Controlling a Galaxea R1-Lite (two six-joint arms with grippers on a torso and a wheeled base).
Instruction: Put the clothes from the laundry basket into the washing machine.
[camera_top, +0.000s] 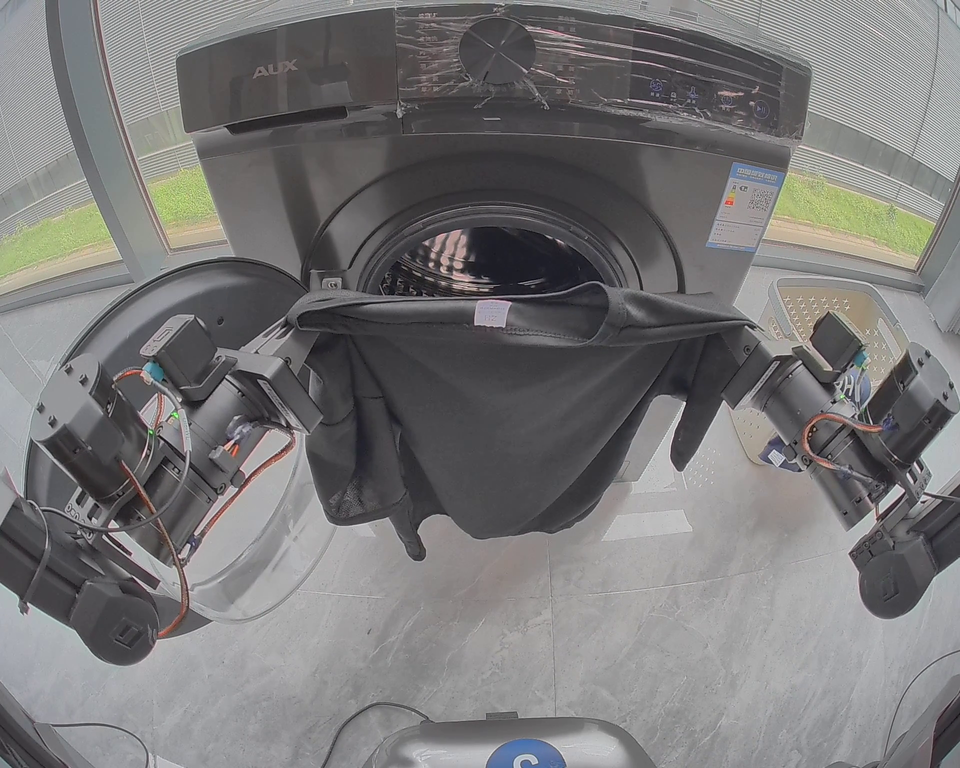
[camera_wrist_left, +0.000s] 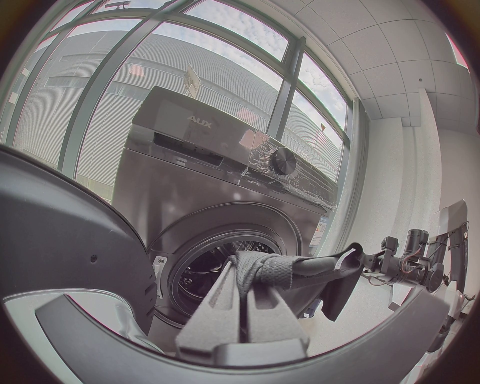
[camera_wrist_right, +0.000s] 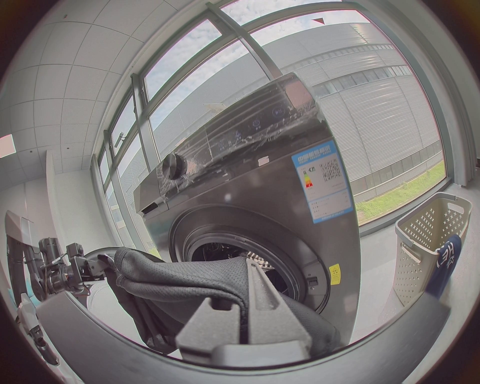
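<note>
Far left, the washing machine's round door (camera_top: 215, 300) stands swung fully open, and my left arm lies across it in the head view. The left gripper (camera_top: 298, 340) sits level with the lower rim of the drum opening (camera_top: 490, 255). Its fingers (camera_wrist_left: 220, 305) are pressed together on one bunched end of a black shirt (camera_top: 500, 420).

The shirt is off the floor, stretched taut along its top edge between both grippers. A small white tag (camera_top: 492, 312) shows at the neckline. Its body hangs down across the front of the washing machine (camera_top: 480, 130) and screens the lower part of the drum opening. The upper part stays exposed, with the perforated metal drum visible. I cannot tell whether the cloth touches the machine's front.

A blue-and-white sticker (camera_top: 745, 205) sits on the machine's upper right front.

The right gripper (camera_top: 738, 345) has its fingers (camera_wrist_right: 272, 310) clamped on the shirt's other end, and a sleeve (camera_top: 695, 420) dangles just below it.

Far right, the pale perforated laundry basket (camera_top: 870, 305) stands on the floor beside the machine, near the window. A blue garment (camera_wrist_right: 446, 260) is draped over its rim. White light reflections (camera_top: 648, 524) lie on the grey tiled floor (camera_top: 500, 640) below the shirt.
</note>
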